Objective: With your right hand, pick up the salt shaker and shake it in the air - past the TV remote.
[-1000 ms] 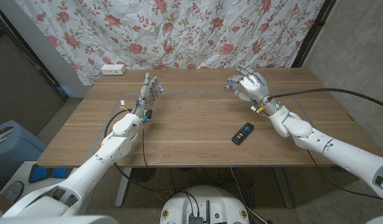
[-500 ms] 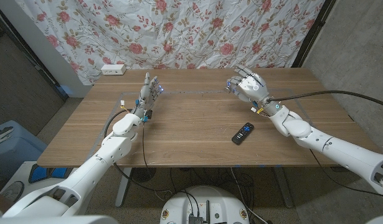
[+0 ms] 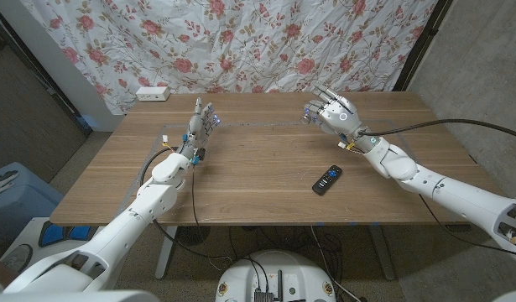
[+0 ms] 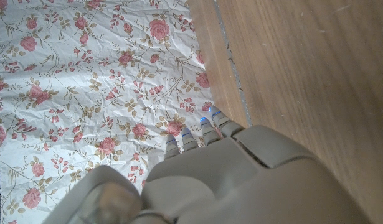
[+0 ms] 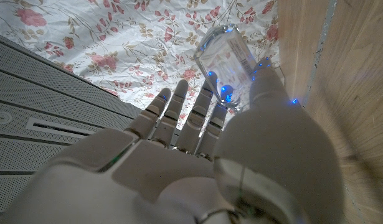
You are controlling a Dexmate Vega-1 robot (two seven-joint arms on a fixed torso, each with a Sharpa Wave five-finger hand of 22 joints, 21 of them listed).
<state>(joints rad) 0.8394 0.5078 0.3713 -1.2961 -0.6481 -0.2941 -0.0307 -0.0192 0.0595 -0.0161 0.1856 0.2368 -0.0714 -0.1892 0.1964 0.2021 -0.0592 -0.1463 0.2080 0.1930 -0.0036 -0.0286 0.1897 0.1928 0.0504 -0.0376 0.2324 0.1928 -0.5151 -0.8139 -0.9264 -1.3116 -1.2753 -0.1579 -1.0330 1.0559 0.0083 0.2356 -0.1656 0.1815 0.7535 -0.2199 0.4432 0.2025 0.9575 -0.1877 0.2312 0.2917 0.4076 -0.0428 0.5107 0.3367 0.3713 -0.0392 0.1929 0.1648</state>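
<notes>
Fingers of the right hand (image 3: 331,113) grip and largely hide the clear salt shaker (image 5: 225,59).

A white power strip (image 3: 153,93) lies before the floral curtain (image 3: 241,42).

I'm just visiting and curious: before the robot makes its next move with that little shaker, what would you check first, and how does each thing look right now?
1. Salt shaker held by the right hand: ok, fingers wrap it.
2. Shaker lifted off the table: ok, as far as the head view shows.
3. Hand beyond the TV remote: ok, the remote lies nearer the robot.
4. Grip firm enough for shaking: cannot tell.
5. Left hand out of the way: ok, far across the table, holding nothing.
</notes>
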